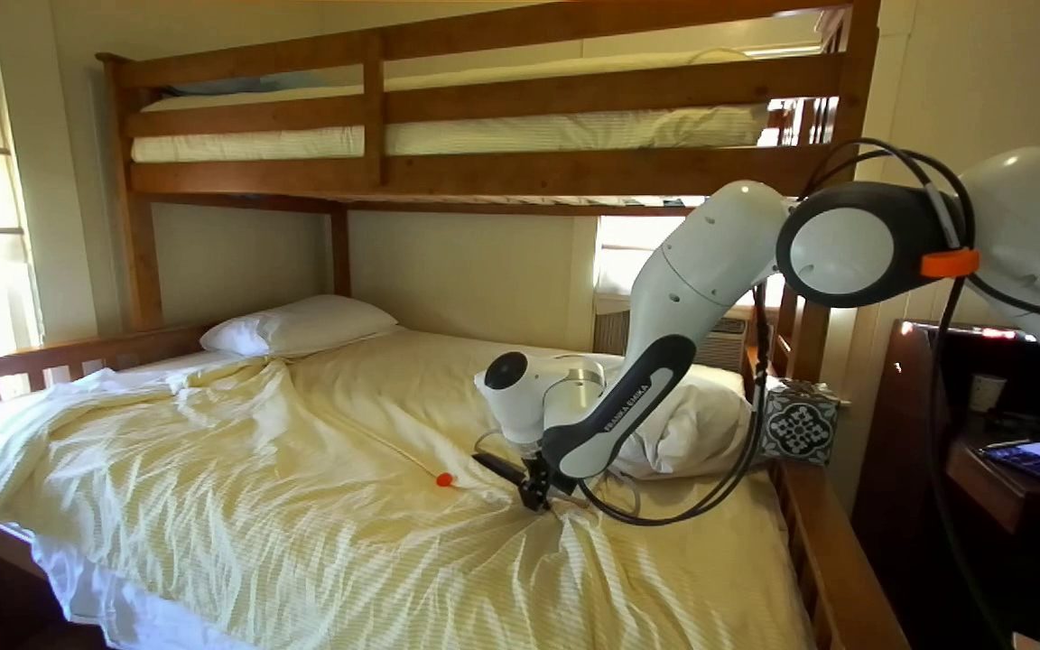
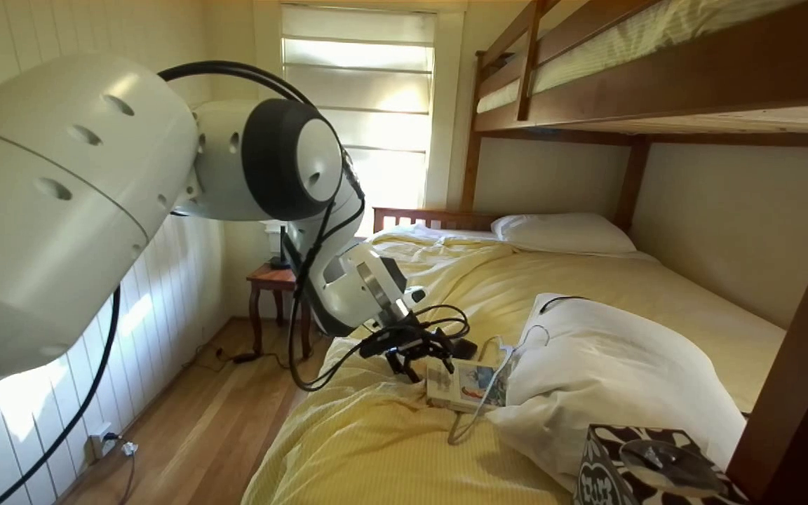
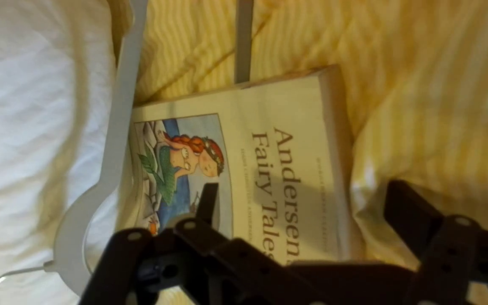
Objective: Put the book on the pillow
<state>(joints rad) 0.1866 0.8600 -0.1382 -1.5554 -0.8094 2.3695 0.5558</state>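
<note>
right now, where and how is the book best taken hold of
I'd probably pinch the book at its title-side edge, coming in low from the side away from the nearby pillow, one jaw above and one beneath. It lies flat, cover up, with that edge's thickness showing, while a hanger runs along the opposite side. In the wrist view the open gripper straddles that edge.

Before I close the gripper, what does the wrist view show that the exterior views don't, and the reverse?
Only the wrist view: readable title text, "Andersen" and "Fairy Tales".

Only the exterior views: the upper bunk, the far pillow and the patterned box.

The wrist view and at least one exterior view: the book, the rumpled pillow, the hanger, the yellow bedding and the gripper, which is open.
</note>
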